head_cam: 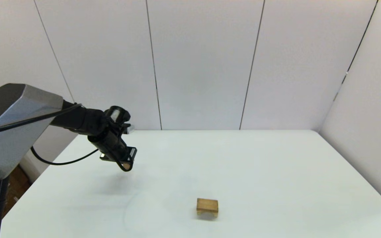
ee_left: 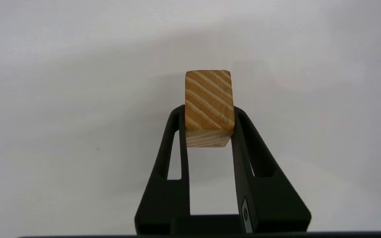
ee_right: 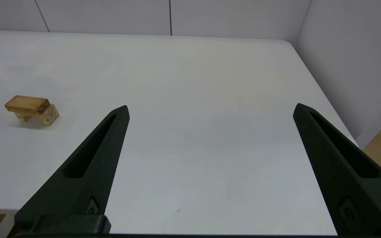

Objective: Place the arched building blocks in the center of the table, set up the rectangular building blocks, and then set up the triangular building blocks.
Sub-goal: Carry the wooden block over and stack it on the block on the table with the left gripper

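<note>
1. From the head view I see my left gripper [head_cam: 126, 166] raised over the table [head_cam: 276, 172]'s left side, its load barely visible.
2. Its wrist view shows the fingers clenched on a striped-grain wooden block [ee_left: 209, 105]; I cannot tell its shape.
3. The right wrist view shows my right gripper [ee_right: 210, 109] spread wide, and the rectangular slab [ee_right: 26, 104] atop the arched block [ee_right: 46, 116], near the table's centre.

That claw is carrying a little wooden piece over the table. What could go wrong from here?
1. The left claw pinches the small wooden block only near its fingertips, with much of it sticking out, so it might slip or twist.
2. On the table, the flat slab already sits on the arched block; a clumsy placement could knock that stack over.
</note>
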### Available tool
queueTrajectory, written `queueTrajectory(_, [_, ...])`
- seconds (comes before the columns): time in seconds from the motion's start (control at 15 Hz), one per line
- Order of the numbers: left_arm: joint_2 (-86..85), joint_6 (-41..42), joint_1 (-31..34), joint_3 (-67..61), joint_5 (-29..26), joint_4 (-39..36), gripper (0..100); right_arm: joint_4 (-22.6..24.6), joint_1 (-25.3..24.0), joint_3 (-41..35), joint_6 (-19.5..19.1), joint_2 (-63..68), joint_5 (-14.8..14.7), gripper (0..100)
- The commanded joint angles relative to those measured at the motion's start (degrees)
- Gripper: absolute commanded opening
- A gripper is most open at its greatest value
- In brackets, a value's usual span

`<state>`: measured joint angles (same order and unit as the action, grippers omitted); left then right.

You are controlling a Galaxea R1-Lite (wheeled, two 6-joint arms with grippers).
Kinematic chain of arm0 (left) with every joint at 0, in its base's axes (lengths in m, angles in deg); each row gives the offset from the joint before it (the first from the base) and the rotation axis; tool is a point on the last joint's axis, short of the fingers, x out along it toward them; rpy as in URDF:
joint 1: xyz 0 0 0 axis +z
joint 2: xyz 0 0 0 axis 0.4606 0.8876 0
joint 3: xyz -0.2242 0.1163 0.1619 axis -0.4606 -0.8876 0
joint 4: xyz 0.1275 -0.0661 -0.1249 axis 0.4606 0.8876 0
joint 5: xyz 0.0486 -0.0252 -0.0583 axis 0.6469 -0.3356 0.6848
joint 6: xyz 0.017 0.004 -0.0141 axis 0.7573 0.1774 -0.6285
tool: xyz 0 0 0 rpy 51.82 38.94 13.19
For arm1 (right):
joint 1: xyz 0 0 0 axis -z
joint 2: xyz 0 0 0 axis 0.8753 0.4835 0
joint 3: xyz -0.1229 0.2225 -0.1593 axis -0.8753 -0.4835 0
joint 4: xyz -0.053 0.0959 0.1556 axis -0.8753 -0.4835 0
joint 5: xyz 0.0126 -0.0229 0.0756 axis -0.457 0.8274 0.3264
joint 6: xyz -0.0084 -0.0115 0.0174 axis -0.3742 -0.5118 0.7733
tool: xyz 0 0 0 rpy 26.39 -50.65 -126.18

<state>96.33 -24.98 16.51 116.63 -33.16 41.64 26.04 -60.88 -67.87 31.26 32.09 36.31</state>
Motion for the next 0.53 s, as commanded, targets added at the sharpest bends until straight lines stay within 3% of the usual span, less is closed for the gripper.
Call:
queueTrajectory(0.07, [-10.0,1.3,-4.3,-5.8,-2.4,0.1,0,0.0,0.0,0.0,0.0,-0.1,0.0,100])
queueTrajectory(0.53, [-17.5,11.6,-15.5,-9.4,-2.4,0.5,0,0.0,0.1,0.0,0.0,-0.1,0.0,100])
